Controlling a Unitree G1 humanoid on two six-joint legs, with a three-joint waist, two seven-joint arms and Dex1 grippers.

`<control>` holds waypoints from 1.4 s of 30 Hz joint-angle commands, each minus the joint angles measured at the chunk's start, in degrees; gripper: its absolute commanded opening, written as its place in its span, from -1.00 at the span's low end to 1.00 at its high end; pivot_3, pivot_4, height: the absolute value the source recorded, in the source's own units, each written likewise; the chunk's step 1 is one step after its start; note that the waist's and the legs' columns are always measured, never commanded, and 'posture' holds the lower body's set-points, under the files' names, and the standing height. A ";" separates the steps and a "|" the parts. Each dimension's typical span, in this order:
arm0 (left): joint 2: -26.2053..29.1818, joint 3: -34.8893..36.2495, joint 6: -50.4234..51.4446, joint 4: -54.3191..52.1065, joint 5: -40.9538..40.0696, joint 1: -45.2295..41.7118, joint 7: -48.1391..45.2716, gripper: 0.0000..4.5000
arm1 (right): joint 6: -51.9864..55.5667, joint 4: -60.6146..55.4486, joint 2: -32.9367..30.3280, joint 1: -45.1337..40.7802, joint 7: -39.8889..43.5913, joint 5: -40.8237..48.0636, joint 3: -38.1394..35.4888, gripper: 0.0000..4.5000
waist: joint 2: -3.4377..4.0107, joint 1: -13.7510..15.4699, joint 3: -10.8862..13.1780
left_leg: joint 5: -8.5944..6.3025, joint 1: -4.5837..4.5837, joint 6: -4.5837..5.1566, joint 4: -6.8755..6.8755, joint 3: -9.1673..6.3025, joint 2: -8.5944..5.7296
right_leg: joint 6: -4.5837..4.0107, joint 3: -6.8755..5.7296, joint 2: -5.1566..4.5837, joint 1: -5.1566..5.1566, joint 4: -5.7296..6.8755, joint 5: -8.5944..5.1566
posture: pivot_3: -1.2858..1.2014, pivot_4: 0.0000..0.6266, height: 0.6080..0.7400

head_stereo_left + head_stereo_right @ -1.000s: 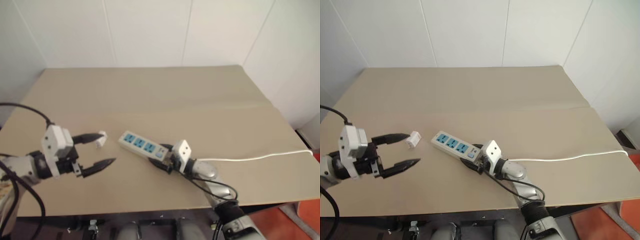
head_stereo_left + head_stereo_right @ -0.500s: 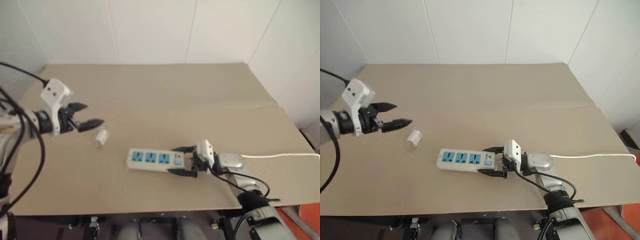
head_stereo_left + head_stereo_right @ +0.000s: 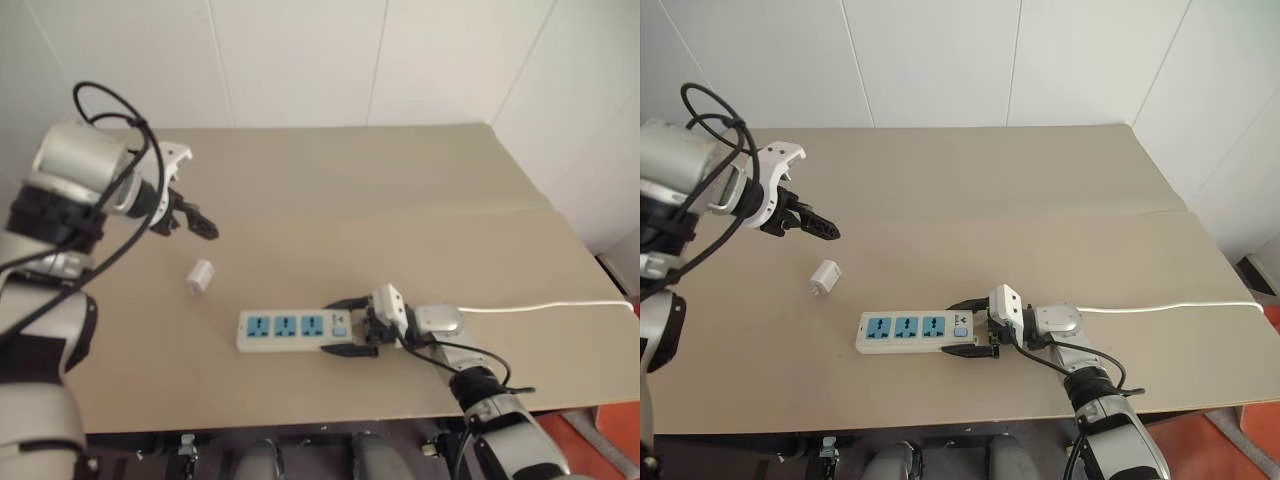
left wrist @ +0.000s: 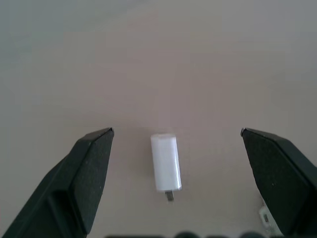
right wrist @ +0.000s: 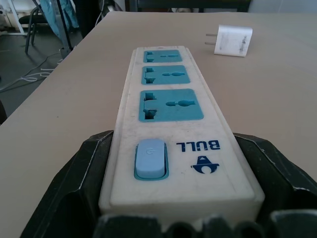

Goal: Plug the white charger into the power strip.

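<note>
While my right gripper (image 3: 345, 327) clamps the power strip (image 3: 293, 329), my left gripper (image 3: 196, 215) (wide open, empty) could knock the white charger (image 3: 200, 276) sideways if it descends off-centre.

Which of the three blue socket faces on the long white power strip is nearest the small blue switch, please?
The blue socket face at the right hand's end of the long white power strip; it borders the small blue switch.
</note>
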 commanded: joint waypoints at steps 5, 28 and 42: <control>-5.20 -9.23 1.28 10.33 3.09 -6.51 -4.92 1.00 | -0.39 0.01 -0.95 1.81 -0.92 -1.54 0.06 0.53 | 0.00 -0.06 0.00 | 0.00 0.00 0.00 0.08 -0.04 -0.01 | 0.09 0.01 0.00 -0.01 0.17 -0.05 | 0.03 -0.52 1.00; -20.99 4.32 -16.64 39.81 19.55 -2.37 3.34 1.00 | 3.60 -9.10 -1.84 7.82 -5.68 -1.24 1.07 0.53 | -0.04 0.72 0.01 | 0.00 -0.22 0.00 0.36 -0.09 -0.06 | 0.15 -0.02 -0.04 -0.08 0.23 -0.08 | 0.03 -0.52 1.00; -22.25 8.26 -18.47 40.97 24.91 -1.62 1.43 -0.50 | 4.91 -11.18 -2.04 9.49 -6.65 -1.34 1.30 0.53 | -0.05 0.75 0.01 | -0.01 -0.29 0.01 0.55 -0.10 -0.06 | 0.15 -0.02 -0.04 -0.08 0.29 -0.09 | 0.03 -0.52 1.00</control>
